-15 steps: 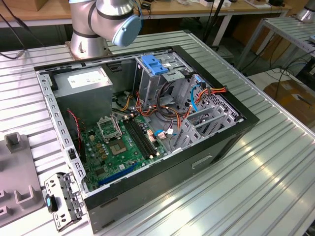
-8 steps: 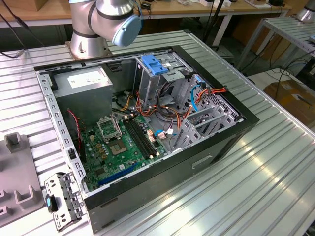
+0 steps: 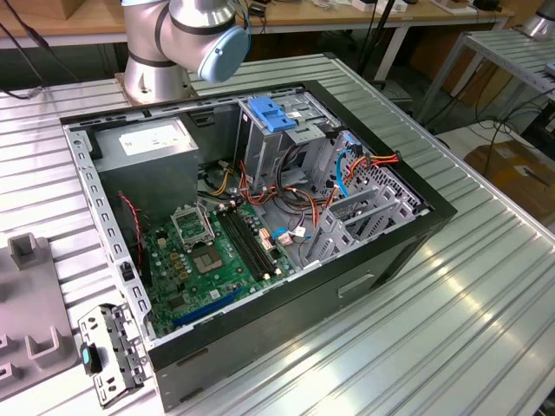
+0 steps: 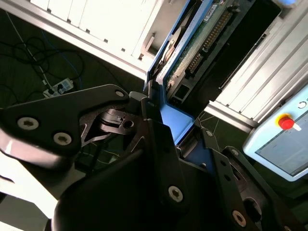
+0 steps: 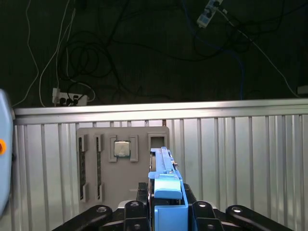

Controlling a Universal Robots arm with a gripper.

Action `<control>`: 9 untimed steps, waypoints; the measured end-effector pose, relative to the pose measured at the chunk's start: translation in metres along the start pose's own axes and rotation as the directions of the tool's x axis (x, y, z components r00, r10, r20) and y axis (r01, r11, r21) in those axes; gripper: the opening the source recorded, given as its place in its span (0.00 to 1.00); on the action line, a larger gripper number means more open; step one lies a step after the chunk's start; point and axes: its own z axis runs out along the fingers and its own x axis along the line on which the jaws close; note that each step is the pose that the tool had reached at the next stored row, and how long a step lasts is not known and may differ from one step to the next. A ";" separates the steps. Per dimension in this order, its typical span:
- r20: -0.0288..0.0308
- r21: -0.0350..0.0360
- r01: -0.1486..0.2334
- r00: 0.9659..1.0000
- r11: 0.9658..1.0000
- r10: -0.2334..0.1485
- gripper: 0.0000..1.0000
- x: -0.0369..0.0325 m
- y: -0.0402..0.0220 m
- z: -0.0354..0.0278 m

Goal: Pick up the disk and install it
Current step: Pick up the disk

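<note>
The gripper (image 5: 167,198) is pinched onto the disk (image 5: 163,168), one black finger against each side. In the first wrist view the disk stands on edge with its blue rail facing the camera. In the second wrist view the disk (image 4: 192,43) shows its green circuit board side. It's up in the air over the table (image 5: 250,159), just past the grey tray (image 5: 120,180) that has a chip (image 5: 121,149) sitting in it. So the pick looks done and this is the carry.

Doing this step well probably comes down to not letting the disk twist in the grip. Its rails have to meet the drive cage (image 3: 279,152) square, under the blue latch (image 3: 271,115). Hard to say how much of the rail the fingers actually cover, so a slow, steady move seems smart. There are loose wires around the cage to avoid too.

The table is ribbed aluminium, and the open computer case (image 3: 434,212) lies flat on it. The floor behind is dark, with tangled cables (image 5: 96,62) and a power strip (image 5: 67,98). A control tablet (image 4: 284,149) with a red button (image 4: 286,122) sits off to one side.
</note>
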 end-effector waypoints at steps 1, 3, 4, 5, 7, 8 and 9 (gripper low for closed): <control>0.000 0.000 0.000 1.000 1.000 0.000 0.37 0.0000 0.0000 -0.0011; 0.000 0.000 0.000 1.000 1.000 0.000 0.37 0.0001 0.0000 -0.0039; 0.000 0.000 0.000 1.000 1.000 0.000 0.37 0.0000 0.0000 -0.0055; 0.000 0.000 0.000 1.000 1.000 0.000 0.37 0.0001 0.0000 -0.0067; 0.000 0.000 0.000 1.000 1.000 0.000 0.37 0.0001 0.0000 -0.0100; 0.000 0.000 0.000 1.000 1.000 0.000 0.37 0.0001 0.0000 -0.0113; 0.000 0.000 0.000 1.000 1.000 0.000 0.37 0.0001 0.0000 -0.0124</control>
